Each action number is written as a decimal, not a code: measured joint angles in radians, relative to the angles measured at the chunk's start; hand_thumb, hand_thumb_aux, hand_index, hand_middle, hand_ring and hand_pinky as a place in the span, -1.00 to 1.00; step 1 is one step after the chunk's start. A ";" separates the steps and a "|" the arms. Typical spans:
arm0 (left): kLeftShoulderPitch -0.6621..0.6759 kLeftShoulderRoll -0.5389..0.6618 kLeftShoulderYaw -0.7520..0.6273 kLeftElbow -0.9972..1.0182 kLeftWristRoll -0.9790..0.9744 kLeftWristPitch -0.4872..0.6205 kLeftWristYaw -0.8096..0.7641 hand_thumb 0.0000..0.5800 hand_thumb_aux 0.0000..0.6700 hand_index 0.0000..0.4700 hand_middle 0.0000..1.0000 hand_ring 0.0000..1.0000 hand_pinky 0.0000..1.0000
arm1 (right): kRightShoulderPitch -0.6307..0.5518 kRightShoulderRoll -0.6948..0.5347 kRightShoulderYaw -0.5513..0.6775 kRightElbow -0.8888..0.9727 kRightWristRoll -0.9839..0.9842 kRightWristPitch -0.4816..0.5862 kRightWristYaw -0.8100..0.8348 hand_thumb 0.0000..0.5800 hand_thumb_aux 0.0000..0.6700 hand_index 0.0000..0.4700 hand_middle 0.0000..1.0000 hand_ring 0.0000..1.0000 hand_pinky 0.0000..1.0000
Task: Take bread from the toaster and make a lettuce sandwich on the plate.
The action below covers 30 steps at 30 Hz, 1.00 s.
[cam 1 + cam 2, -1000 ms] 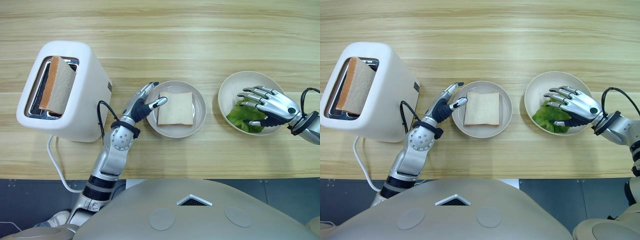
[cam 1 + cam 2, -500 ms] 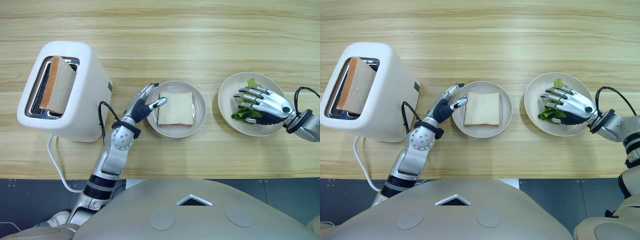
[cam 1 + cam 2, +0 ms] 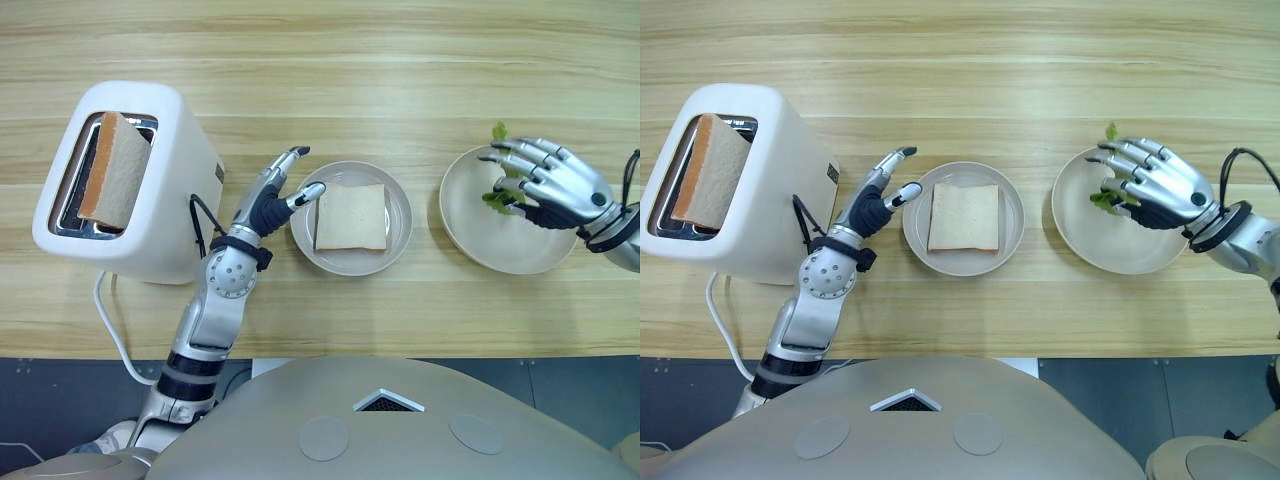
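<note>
My right hand point(image 3: 555, 185) has its fingers curled on the lettuce point(image 3: 496, 198), leaf tip toward the surface's point(image 3: 400, 60) far edge; my left hand point(image 3: 268, 200) is spread, holding nothing.

A mock kitchen setup: a wooden desk point(image 3: 400, 60) carries a corded toaster point(image 3: 175, 190) just left of the left hand point(image 3: 266, 202).

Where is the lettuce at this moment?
The lettuce is held in the right hand, over the bowl on the robot's right, to the right of the plate with the bread slice.
</note>
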 measured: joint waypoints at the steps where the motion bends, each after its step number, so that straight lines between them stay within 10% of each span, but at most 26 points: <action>1: 0.010 -0.001 0.011 -0.064 0.001 0.012 -0.008 -1.00 -1.00 -1.00 -1.00 -1.00 -1.00 | 0.024 -0.015 -0.037 -0.048 0.035 0.001 0.030 1.00 1.00 1.00 -0.84 -0.84 -0.84; 13: 0.108 0.004 0.271 -0.600 0.344 0.104 -0.078 -1.00 -1.00 -1.00 -1.00 -1.00 -1.00 | 0.166 0.178 -0.144 -0.411 0.268 0.056 0.477 1.00 1.00 1.00 -0.88 -0.88 -0.88; 23: 0.403 -0.031 0.707 -0.587 0.556 0.036 -0.042 -1.00 -1.00 -1.00 -1.00 -1.00 -1.00 | 0.135 0.383 -0.092 -0.360 0.217 0.059 0.629 1.00 1.00 1.00 -0.91 -0.91 -0.91; 30: 0.479 -0.072 0.679 -0.380 0.556 -0.018 0.016 -1.00 -1.00 -1.00 -1.00 -1.00 -1.00 | 0.096 0.489 -0.055 -0.301 0.170 0.061 0.653 1.00 1.00 1.00 -0.91 -0.91 -0.91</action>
